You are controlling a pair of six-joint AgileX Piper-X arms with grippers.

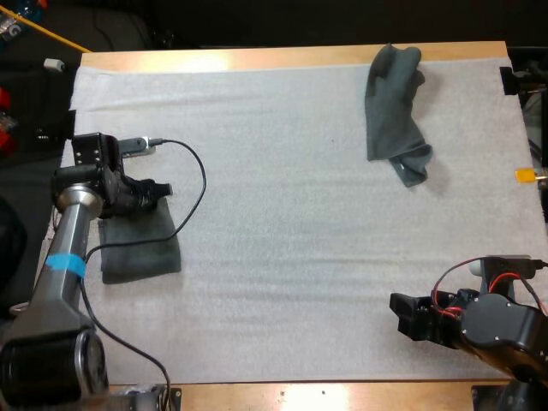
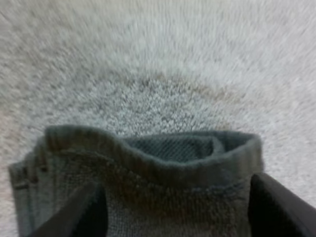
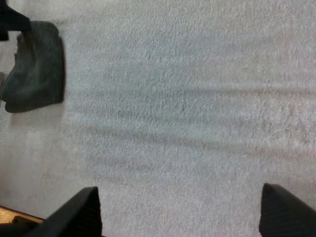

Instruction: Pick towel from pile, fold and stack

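The left gripper [image 1: 161, 190] hangs released, its 2 fingers [image 2: 81, 215] spread wide over the far edge of the folded towel [image 1: 141, 248], which lies flat at the left of the white mat [image 1: 282, 214]. The crumpled towel [image 1: 394, 107] sits at the far right of the mat, well apart. The right gripper [image 1: 401, 313] is also released, over bare mat at the near right of the tabletop [image 1: 257, 58].

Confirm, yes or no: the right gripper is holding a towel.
No: the right gripper stands open over bare white mat, gripping nothing.
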